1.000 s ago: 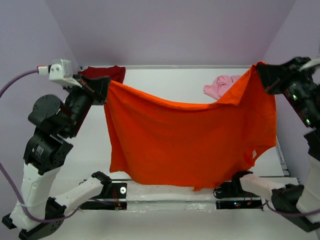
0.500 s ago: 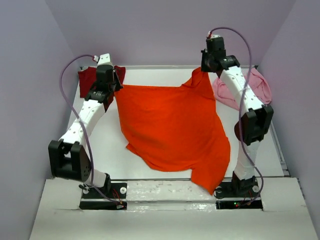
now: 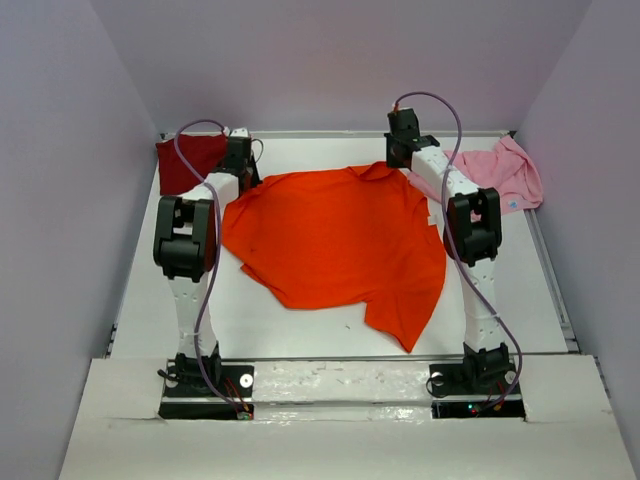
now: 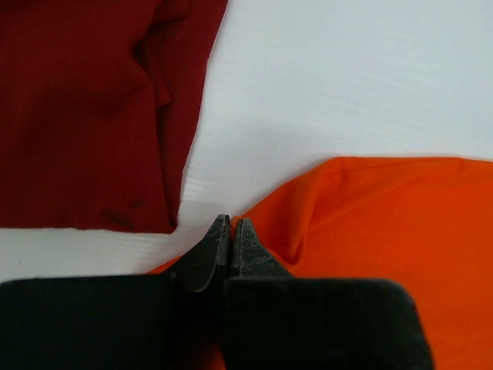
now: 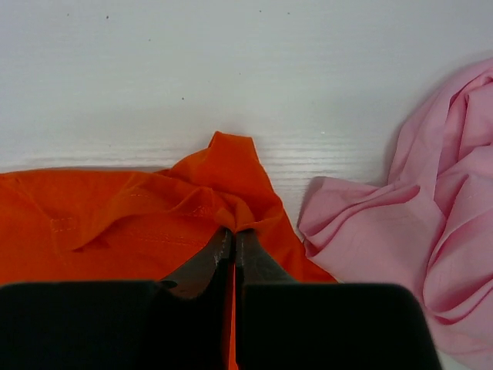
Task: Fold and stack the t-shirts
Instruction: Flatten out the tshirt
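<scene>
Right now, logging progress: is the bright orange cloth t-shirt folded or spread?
Spread: the orange t-shirt lies open on the white table, left gripper and right gripper pinching far corners.

Soft matt cloth (wrinkled): orange t-shirt (image 3: 340, 235), maroon t-shirt (image 4: 85, 108), pink t-shirt (image 5: 447, 223). White surface (image 3: 300, 330) faintly grained, low sheen.

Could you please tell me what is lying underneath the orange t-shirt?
Only the white table shows around the orange t-shirt; the cloth covers whatever lies beneath. The maroon t-shirt and pink t-shirt lie beside it.
</scene>
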Robot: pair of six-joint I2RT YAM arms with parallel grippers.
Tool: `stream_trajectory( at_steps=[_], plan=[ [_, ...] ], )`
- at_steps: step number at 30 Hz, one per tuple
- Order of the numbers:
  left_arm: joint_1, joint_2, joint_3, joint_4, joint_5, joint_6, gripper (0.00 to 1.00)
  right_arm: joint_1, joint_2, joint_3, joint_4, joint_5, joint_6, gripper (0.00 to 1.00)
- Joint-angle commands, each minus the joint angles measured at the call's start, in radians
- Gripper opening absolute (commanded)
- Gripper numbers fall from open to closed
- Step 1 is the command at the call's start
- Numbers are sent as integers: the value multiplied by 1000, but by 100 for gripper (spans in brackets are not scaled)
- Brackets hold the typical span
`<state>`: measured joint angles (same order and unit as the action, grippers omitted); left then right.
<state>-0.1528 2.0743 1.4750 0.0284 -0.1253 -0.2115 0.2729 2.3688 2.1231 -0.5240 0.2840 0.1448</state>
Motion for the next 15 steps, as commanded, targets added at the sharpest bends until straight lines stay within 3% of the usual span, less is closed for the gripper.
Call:
stream_trajectory(
  at_steps=[1, 15],
  plan=[
    [4, -2, 125, 51, 27, 12, 0, -12, -17, 70, 97, -5, -17, 0],
    [13, -195, 39, 58, 59, -5, 0, -12, -289, -146, 93, 9, 16, 0]
  ],
)
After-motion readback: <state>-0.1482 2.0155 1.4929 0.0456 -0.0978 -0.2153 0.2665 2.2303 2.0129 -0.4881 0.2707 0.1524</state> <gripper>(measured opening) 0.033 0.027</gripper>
